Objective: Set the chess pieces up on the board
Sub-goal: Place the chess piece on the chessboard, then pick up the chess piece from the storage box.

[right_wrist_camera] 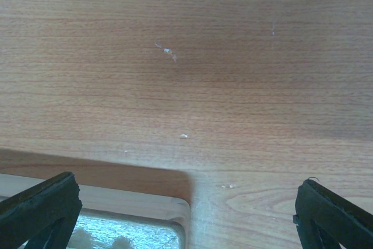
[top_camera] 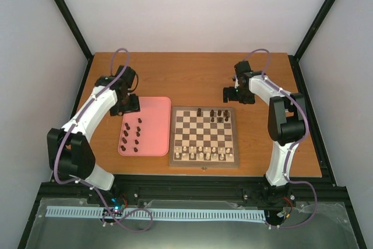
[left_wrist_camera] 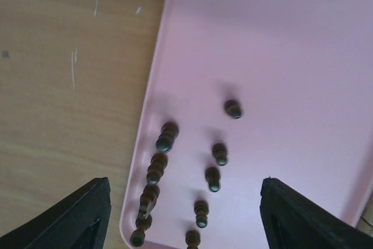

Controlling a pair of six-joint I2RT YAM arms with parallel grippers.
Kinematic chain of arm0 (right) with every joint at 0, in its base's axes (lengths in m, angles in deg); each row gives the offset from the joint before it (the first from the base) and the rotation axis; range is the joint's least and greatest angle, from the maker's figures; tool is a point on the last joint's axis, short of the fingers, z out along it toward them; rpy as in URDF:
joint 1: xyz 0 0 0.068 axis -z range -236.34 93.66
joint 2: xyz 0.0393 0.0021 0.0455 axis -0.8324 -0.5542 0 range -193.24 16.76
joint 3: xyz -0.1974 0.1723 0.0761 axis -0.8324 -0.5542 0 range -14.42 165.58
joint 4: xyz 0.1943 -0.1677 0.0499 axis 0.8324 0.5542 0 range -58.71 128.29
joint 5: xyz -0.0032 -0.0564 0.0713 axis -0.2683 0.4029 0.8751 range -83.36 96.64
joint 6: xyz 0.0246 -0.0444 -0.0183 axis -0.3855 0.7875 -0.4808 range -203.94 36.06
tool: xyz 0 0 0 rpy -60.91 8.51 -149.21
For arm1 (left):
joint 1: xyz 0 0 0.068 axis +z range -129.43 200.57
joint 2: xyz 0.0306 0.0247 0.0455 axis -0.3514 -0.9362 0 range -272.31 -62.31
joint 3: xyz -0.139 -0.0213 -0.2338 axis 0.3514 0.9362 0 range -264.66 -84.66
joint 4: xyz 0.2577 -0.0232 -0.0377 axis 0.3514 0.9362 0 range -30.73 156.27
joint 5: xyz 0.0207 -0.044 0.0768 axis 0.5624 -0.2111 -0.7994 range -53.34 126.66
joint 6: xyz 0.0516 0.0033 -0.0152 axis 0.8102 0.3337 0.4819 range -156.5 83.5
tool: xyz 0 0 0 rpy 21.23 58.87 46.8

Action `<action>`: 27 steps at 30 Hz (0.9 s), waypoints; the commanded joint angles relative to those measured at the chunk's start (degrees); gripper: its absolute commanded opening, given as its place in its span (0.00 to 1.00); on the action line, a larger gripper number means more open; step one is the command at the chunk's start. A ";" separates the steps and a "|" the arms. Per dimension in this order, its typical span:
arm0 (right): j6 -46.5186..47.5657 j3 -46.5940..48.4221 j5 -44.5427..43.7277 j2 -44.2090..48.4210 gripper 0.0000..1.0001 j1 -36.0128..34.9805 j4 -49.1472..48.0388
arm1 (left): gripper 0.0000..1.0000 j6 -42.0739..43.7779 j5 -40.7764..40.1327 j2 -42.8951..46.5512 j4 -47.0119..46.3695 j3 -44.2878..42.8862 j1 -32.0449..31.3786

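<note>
The left gripper (top_camera: 127,104) (left_wrist_camera: 185,183) hangs over the far end of the pink tray (top_camera: 154,112) (left_wrist_camera: 280,56). Its jaws are spread and released, with nothing between them. In the left wrist view the two black fingers frame the tray's corner from above and touch none of the pieces under them.

Nearest the arm bases, the chessboard (top_camera: 172,144) lies on the wooden table (top_camera: 192,80), just to the right of the tray, their edges almost meeting. Pale pieces (top_camera: 200,154) fill the board's two nearest rows.

On the near half of the tray, about nine dark chess pieces (top_camera: 137,134) (left_wrist_camera: 213,178) sit in two loose columns, one running along the tray's left rim. Whether each stands or lies down is hard to tell at this size. The far half of the tray is bare pink.

Farther back, about six more dark pieces stand in the board's two farthest rows, mostly toward the right, leaving several squares there unfilled.

Beyond the board's far right corner, the right gripper (top_camera: 238,93) (right_wrist_camera: 186,182) hovers over bare table. Its jaws are wide apart and hold nothing. The right wrist view shows wood grain (right_wrist_camera: 186,56), with one rounded corner of the board's plain border (right_wrist_camera: 134,202) at the lower left.
</note>
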 commanded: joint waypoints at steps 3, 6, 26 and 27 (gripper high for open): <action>0.35 0.94 0.33 -0.45 1.00 -0.45 -0.06 | 0.67 -3.54 3.75 3.09 -4.81 8.00 5.26; 0.22 0.84 0.74 -0.67 1.00 -0.55 -0.29 | 0.62 -3.03 4.18 2.43 -6.29 10.27 5.52; 0.61 0.98 -0.37 -1.04 1.00 -0.73 -0.01 | 0.45 -0.92 8.31 -7.13 -13.00 13.36 8.18; 0.65 0.96 -0.43 -1.12 1.00 -0.77 -0.02 | 0.45 -0.90 8.36 -7.22 -13.25 13.71 8.29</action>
